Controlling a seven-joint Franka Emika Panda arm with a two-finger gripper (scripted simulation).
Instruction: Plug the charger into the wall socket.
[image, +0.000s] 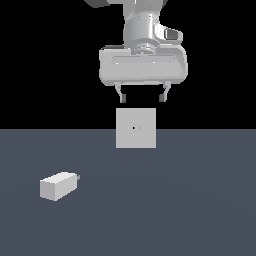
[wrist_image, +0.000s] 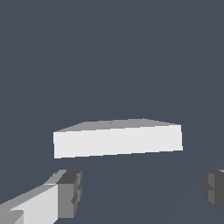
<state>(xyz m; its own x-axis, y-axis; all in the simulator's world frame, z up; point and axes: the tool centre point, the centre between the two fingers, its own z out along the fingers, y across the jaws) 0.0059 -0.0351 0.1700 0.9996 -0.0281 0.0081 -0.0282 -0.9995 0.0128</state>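
Exterior view: the white Franka arm's two-finger gripper (image: 142, 96) hangs at 12 o'clock above the flat slate-blue floor (image: 190, 200), fingers pointing down and spread wide with nothing between them. Directly beneath the fingertips, apart from them, is the wall socket (image: 136, 128), a flat upright light-grey square plate with tiny dots at its centre; its base hangs above the floor. The charger (image: 58, 185), a small off-white rectangular block, lies on the floor at 8 o'clock from the socket, well apart from it and from the gripper, with short thin grey prongs on the end toward the exterior view's right. Wrist view: the wall socket (wrist_image: 117, 139) appears edge-on as a pale slab, its narrow top face and one broad face visible. The two dark grey finger pads (wrist_image: 70, 193) sit wide apart on either side of it, clear of the plate and empty. The charger is outside this view.
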